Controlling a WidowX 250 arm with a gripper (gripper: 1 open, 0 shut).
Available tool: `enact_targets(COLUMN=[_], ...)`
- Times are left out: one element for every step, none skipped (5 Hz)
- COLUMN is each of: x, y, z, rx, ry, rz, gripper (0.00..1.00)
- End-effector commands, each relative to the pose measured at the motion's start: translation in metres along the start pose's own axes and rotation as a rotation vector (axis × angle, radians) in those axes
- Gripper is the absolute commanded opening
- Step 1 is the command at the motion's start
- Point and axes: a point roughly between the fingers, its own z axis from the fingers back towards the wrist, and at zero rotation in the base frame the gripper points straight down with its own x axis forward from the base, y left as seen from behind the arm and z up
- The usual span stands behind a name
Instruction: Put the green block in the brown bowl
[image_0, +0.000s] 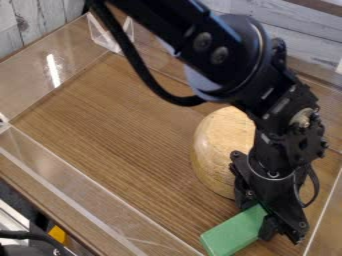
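Tool (271, 222) clamped on green block (235, 232) (brown bowl (222, 145) just behind).

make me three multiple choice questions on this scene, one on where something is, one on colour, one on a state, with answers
1. Where is the block?
a) on top of the bowl
b) at the hand
c) by the white wall

2. What colour is the block?
a) red
b) blue
c) green

3. How are things with the bowl?
a) the block is not in it
b) the block is inside it
c) it is tipped on its edge against the white wall

1 b: the block's upper end meets the dark fingers.
2 c: its visible part is plain bright green.
3 a: the block lies at the hand, outside the tan round shape.
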Motion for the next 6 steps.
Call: enact_targets(x=[0.016, 0.019, 0.023, 0.028, 0.032, 0.032], y=[-0.010, -0.006, -0.002, -0.007, -0.013, -0.012], z=[0.007, 0.018, 0.027, 0.029, 0.035, 0.051], rx=[-0.012, -0.014, -0.015, -0.015, -0.019, -0.033], ry=[-0.048, -0.050, -0.052, -0.058, -0.067, -0.078], rz=[0.006, 0.027, 0.044, 0.064, 0.087, 0.055], gripper=[0.00, 0.00, 0.00, 0.00, 0.00, 0.00])
